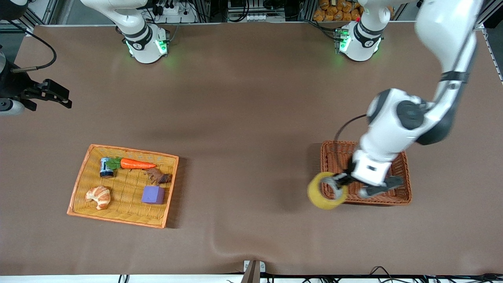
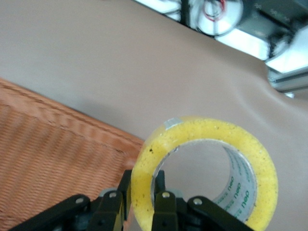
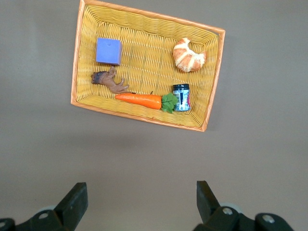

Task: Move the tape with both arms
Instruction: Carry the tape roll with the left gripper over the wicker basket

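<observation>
Left gripper (image 1: 338,184): we see it clamped on the tape (image 1: 326,190), lifted over the brown basket's (image 1: 397,196) corner.
Right gripper (image 3: 139,202): we see fingers spread, waiting above the yellow basket (image 3: 211,72).

A brown-covered table (image 1: 251,98) fills the view, with metal framing (image 1: 220,10) and cables (image 1: 251,15) along its top edge.

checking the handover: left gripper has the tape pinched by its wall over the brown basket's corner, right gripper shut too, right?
Not quite. The right gripper is open, as the right wrist view shows. The left gripper does pinch the tape over the brown basket corner.
</observation>
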